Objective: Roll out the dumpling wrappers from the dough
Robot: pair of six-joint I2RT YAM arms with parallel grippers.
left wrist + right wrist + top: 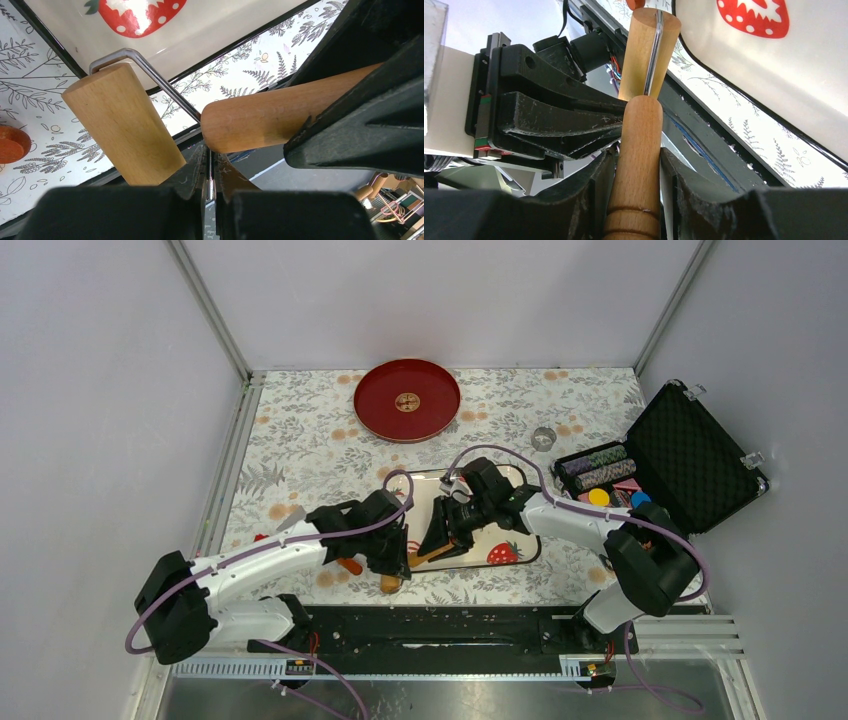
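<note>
red plate point(380, 408) far centre | open black case point(690, 455) right | strawberry tray point(225, 30)

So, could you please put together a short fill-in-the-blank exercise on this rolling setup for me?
1. The right pincer is closing on the wooden ___ of the roller.
2. The white tray has a ___ printed on it.
3. The round plate beyond the tray is ___.
4. The black case on the right has its lid ___.
Missing words: handle, strawberry, red, open.
</note>
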